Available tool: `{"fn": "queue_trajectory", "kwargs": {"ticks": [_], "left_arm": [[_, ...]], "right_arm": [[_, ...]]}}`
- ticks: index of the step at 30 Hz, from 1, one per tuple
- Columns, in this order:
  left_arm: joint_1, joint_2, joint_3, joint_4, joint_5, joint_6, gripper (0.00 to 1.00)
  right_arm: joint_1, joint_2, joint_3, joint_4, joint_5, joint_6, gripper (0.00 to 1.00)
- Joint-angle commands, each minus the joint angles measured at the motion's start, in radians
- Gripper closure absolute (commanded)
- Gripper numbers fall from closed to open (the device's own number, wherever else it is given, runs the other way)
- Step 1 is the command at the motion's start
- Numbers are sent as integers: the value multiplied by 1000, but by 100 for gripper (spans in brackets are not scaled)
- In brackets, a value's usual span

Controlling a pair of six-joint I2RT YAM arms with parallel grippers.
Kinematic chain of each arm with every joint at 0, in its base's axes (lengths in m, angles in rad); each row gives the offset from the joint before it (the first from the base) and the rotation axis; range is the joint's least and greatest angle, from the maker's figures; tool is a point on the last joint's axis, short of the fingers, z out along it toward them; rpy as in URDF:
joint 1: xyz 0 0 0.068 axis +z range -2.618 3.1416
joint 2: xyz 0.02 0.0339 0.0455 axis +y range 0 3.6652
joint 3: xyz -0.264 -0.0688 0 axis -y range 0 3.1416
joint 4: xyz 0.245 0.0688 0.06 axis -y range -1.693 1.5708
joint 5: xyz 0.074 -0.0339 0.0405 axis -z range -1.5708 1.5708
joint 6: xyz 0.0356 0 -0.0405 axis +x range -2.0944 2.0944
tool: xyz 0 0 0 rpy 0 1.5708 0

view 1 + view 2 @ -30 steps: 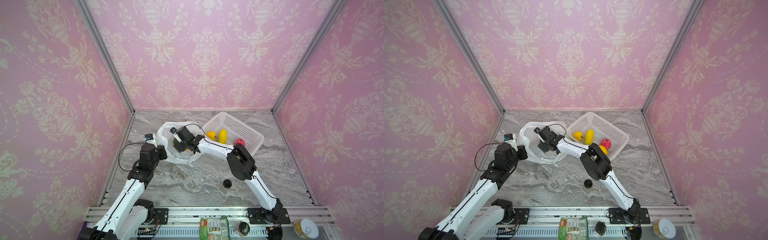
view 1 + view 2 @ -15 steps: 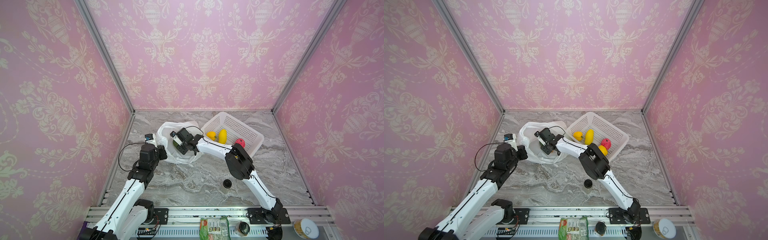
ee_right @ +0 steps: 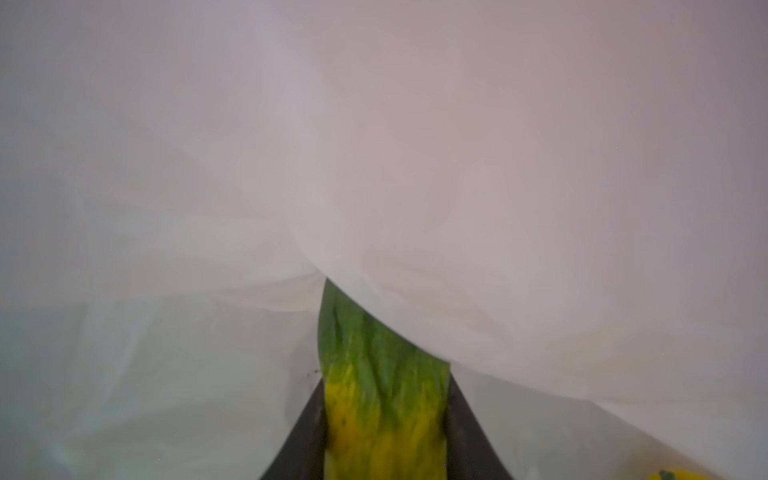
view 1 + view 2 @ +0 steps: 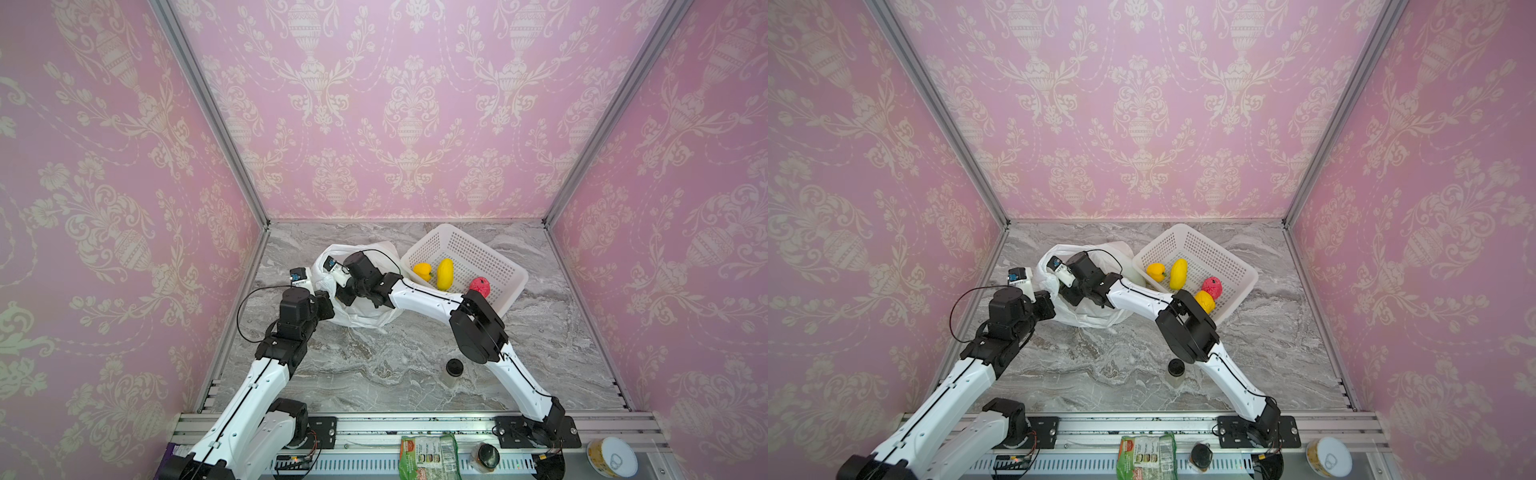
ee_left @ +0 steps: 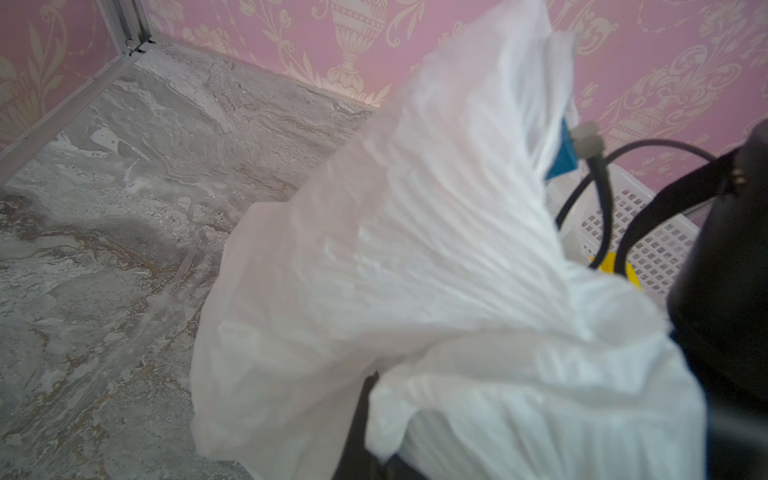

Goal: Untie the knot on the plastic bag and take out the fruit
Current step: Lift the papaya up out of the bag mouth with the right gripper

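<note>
Your right pincer [image 3: 385, 380], deep inside the plastic bag [image 4: 362, 315] at the back left of the desk [image 4: 374, 365], is clamped on a green-and-yellow fruit [image 3: 374, 353]. Both fingers press its sides under a fold of white film. Your left pincer [image 4: 326, 304] is closed on the bag's left edge, with the plastic draped over it. Just beside the bag, the white basket [image 4: 469, 249] holds a yellow pepper [image 4: 423, 270], a yellow mango [image 4: 444, 273] and a pink-red fruit [image 4: 480, 286].
</note>
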Motion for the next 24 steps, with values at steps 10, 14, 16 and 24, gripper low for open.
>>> {"fn": "queue_trajectory", "kwargs": {"ticks": [10,14,16,24], "left_arm": [[7,21,-5,26,8,11,100],[7,22,-4,28,8,11,100],[7,24,-3,28,8,11,100],[7,23,-4,19,-2,9,100]], "right_arm": [[-11,159,281,10,-54,-66,81],[-9,172,292,11,-55,-73,81],[-10,176,295,18,-52,-70,81],[-17,130,227,83,-94,-47,89]]}}
